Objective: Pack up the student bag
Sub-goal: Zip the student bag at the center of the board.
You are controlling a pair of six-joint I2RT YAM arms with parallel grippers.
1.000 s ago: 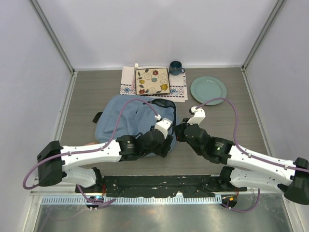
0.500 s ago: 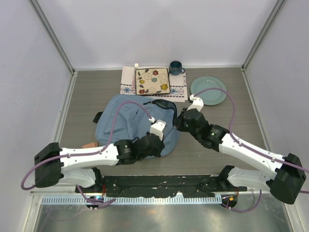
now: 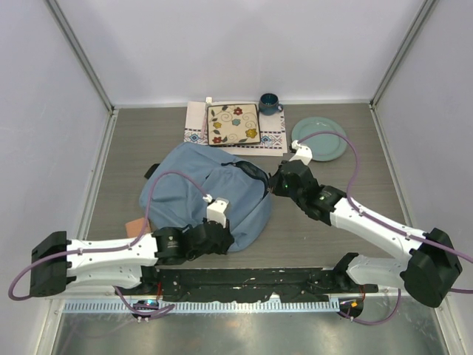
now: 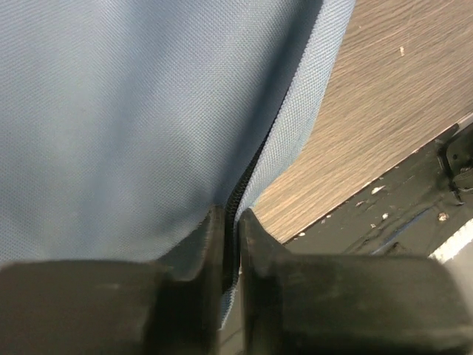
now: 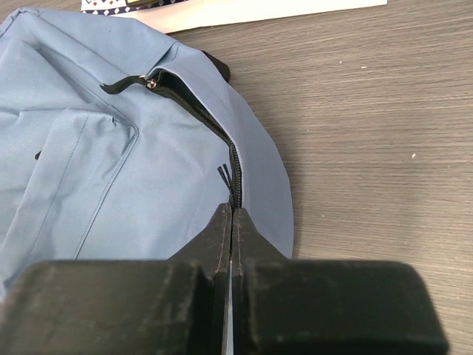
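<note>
At the middle of the grey wood-grain tabletop [image 3: 126,148] lies one student bag [image 3: 196,185], rounded, of soft light-blue woven fabric with dark zipper lines. Two claws meet it. The left claw [image 4: 230,216] is pinched on the bag's near edge, with the zipper seam running in between its black fingers. The right claw [image 5: 230,212] is closed tight with its tips on the zipper at the bag's right side; whether it pinches anything cannot be told. Beyond the bag are one white patterned cloth mat [image 3: 275,142] carrying one square flowered plate [image 3: 233,123], one dark blue mug [image 3: 268,103], and one smooth round pale-green plate [image 3: 319,138].
</note>
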